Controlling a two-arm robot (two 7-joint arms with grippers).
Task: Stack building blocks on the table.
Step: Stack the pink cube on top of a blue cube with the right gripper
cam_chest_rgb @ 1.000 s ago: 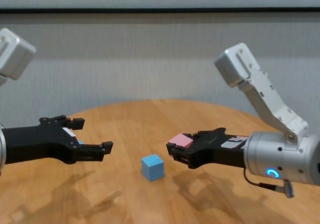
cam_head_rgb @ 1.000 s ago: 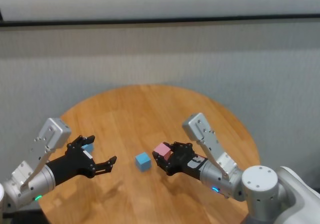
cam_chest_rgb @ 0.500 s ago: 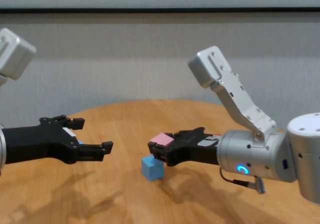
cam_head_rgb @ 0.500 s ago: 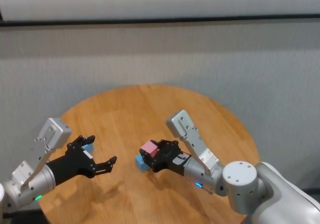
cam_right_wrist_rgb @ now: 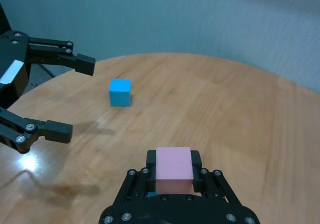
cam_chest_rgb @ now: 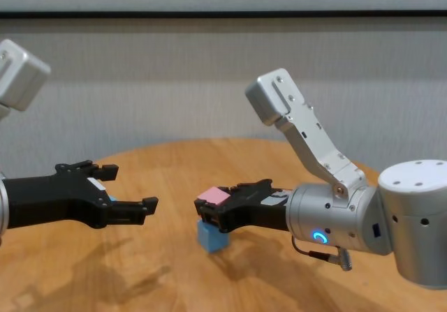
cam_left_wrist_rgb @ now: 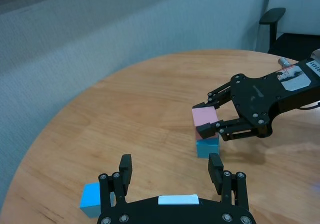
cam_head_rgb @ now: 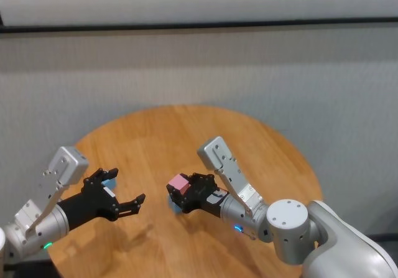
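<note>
Pink over blue on warm wood

Pink block [cam_left_wrist_rgb: 205, 119], matte and plain; two light blue blocks [cam_left_wrist_rgb: 207, 147] [cam_left_wrist_rgb: 90, 199]; black claws [cam_head_rgb: 184, 195] [cam_head_rgb: 124, 193] on silver-grey arms; the desk [cam_head_rgb: 174, 135] shows light brown planks with visible grain.

Pink cube [cam_left_wrist_rgb: 205, 119] directly above a light blue cube [cam_left_wrist_rgb: 207, 146], second light blue cube [cam_left_wrist_rgb: 91, 198] well apart, round wood-plank table [cam_head_rgb: 186, 135]

a pale grey textured wall [cam_head_rgb: 199, 73] with a dark horizontal strip [cam_head_rgb: 199, 26]; a black chair armrest [cam_left_wrist_rgb: 272, 16] beyond.
</note>
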